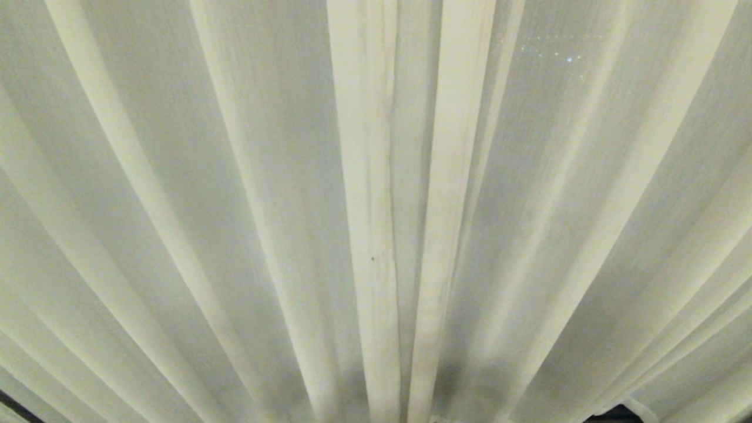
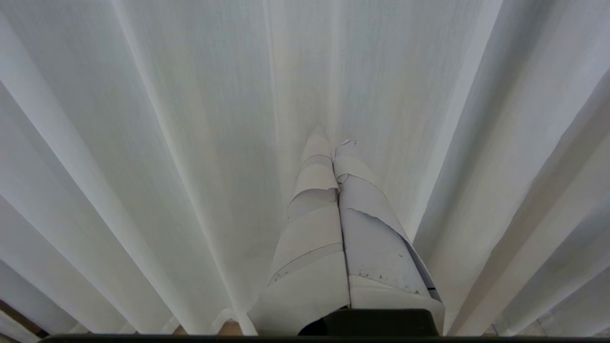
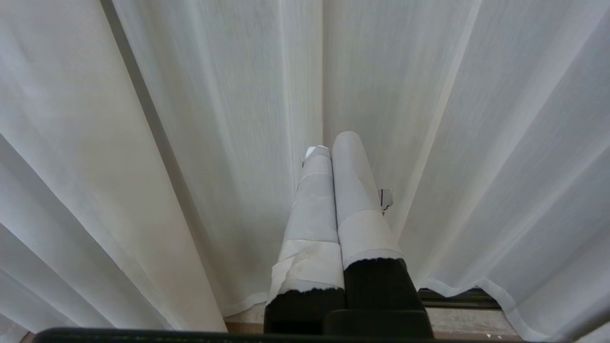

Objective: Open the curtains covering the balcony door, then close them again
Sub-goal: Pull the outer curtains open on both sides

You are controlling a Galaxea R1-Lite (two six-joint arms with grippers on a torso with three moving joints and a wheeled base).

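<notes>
Thin off-white sheer curtains [image 1: 364, 194] hang drawn across the whole head view in vertical pleats, two thicker folds meeting near the middle. The balcony door is hidden behind them. In the left wrist view my left gripper [image 2: 333, 140] is shut, its white-taped fingers pressed together and pointing at the curtains [image 2: 190, 119], nothing between them. The right wrist view has my right gripper [image 3: 332, 143] shut too, taped fingers side by side just short of the curtains [image 3: 228, 105], where two panels overlap. Neither arm shows in the head view.
A dark door track [image 3: 457, 299] and a strip of floor [image 3: 467, 321] show under the curtain hem in the right wrist view. Faint points of light [image 1: 558, 56] glimmer through the sheer at the upper right.
</notes>
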